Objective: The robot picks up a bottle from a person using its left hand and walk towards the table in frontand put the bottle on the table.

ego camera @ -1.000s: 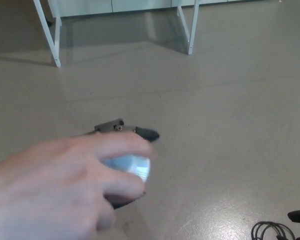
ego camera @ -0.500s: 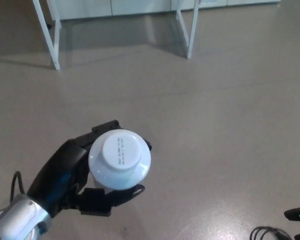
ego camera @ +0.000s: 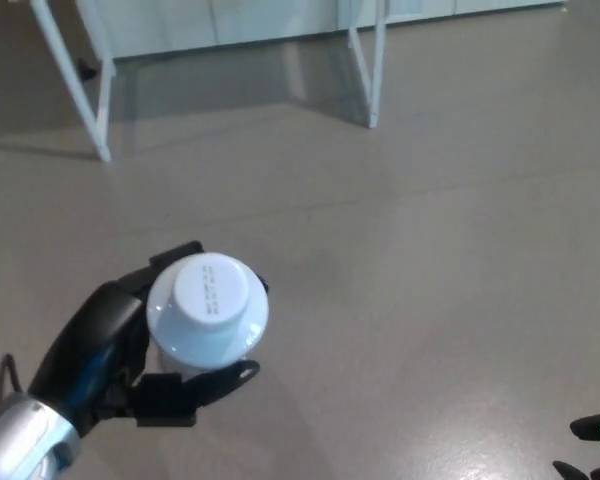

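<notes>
The left robot hand (ego camera: 105,345) is grasping the white, round-capped plastic bottle (ego camera: 208,305) at seven o'clock. The bottle is probably feeling light and slippery, and is best gripped around its body, below the cap.

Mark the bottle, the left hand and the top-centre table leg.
bottle (ego camera: 208,298), head view, white cap top
left hand (ego camera: 102,336), head view, black back
table leg (ego camera: 374,105), head view, lower end

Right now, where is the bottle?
In the head view the bottle is at lower left, held upright in the left hand above the floor, with the white table legs far ahead.
</notes>
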Robot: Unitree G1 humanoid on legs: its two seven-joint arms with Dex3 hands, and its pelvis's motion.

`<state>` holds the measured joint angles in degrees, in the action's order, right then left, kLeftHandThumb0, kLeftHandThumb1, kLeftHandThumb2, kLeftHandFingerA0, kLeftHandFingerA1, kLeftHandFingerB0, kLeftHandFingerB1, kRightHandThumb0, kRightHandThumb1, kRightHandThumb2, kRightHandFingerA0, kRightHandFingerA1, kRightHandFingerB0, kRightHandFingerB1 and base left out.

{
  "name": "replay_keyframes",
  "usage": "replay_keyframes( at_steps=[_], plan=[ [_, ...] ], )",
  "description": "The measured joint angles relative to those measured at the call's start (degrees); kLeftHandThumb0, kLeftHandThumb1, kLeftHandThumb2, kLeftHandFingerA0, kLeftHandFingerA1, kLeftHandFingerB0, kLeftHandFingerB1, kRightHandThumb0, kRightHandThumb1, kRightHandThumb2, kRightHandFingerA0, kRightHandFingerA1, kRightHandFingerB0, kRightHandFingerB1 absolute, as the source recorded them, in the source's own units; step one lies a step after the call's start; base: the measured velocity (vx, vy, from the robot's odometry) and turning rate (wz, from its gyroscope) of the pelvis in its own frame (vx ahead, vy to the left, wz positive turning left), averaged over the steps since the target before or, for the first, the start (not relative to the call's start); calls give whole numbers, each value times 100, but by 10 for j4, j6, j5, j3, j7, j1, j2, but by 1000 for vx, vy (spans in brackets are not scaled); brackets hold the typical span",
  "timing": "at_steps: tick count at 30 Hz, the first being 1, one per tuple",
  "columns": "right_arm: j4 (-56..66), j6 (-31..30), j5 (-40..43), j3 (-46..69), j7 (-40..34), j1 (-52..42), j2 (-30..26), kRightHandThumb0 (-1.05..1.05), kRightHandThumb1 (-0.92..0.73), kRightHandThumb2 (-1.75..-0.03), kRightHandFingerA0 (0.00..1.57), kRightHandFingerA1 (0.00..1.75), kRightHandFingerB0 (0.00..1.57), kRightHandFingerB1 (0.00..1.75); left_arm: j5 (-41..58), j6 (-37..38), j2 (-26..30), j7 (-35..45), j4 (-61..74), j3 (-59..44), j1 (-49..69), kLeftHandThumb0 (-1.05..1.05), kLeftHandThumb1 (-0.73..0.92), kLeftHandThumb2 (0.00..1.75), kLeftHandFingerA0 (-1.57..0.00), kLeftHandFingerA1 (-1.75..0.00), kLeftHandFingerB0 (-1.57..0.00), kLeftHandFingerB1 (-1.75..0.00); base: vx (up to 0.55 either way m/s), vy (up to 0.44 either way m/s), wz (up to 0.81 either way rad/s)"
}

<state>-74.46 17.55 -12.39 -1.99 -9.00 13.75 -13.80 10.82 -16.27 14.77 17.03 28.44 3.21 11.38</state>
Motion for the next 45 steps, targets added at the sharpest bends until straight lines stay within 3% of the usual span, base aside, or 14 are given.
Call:
replay_keyframes(
  at_steps=[4,5,6,7,8,19,20,21,23,30,31,40,41,45],
  plan=[
    [0,-1,-2,-1,0,-1,0,-62,-34,-85,46,69,48,68,2,0,-2,1,0,-9,0,-7,79,80,-112,-130,-77,-115,185,-89,-4],
    [0,-1,-2,-1,0,-1,0,-53,-48,-59,49,67,53,65,2,0,-2,2,0,-10,0,-8,80,78,-109,-133,-76,-114,224,-1,-12],
    [0,-1,-3,-1,0,-1,0,-53,-48,-59,49,67,53,65,2,0,-2,2,-1,-12,0,-8,80,78,-109,-133,-76,-114,242,17,-12],
    [-1,-1,-3,0,1,-1,0,-54,-48,-60,49,67,53,65,3,0,-2,2,-1,-13,0,-8,79,79,-108,-133,-76,-114,234,32,-18],
    [-1,-1,-3,1,1,-2,0,-55,-33,-86,45,68,48,68,4,-1,-3,3,-1,-14,0,-8,79,78,-110,-131,-76,-114,255,97,-16],
    [1,-3,-4,2,5,2,9,-51,-33,-86,44,68,49,68,11,-8,-3,7,-2,-29,-8,-9,79,77,-110,-128,-75,-114,339,139,-4],
    [1,-4,-5,1,5,1,9,-48,-49,-61,48,66,53,65,12,-10,-3,7,-2,-30,-8,-10,80,75,-109,-130,-74,-114,375,17,9],
    [1,-4,-6,1,5,2,9,-48,-49,-61,48,66,53,65,12,-10,-3,7,-1,-31,-8,-10,80,75,-109,-130,-74,-114,351,-27,9],
    [1,-4,-6,1,5,1,9,-49,-33,-86,46,69,48,68,13,-12,-3,7,-1,-32,-8,-11,80,74,-109,-129,-74,-114,376,-59,14],
    [0,-6,-7,3,4,-1,8,-47,-33,-86,50,70,48,68,15,-15,-8,8,3,-35,-17,-11,79,75,-110,-128,-75,-115,440,-111,26],
    [0,-6,-6,4,4,0,7,-45,-48,-62,53,67,55,66,15,-16,-9,8,3,-36,-17,-10,80,75,-109,-129,-74,-115,330,-86,3],
    [-2,-8,-7,6,4,0,7,-43,-48,-64,51,68,56,67,23,-25,-12,11,12,-40,-20,-7,79,80,-104,-145,-76,-111,375,32,-18],
    [-3,-8,-7,6,4,0,7,-45,-33,-87,48,70,50,69,24,-27,-12,11,14,-40,-20,-8,79,79,-102,-147,-76,-112,498,167,-26],
    [-1,-8,-7,7,4,8,12,-45,-33,-87,50,71,53,70,28,-33,-9,9,20,-49,-28,-6,76,85,-103,-146,-78,-112,508,221,-44]
  ],
)
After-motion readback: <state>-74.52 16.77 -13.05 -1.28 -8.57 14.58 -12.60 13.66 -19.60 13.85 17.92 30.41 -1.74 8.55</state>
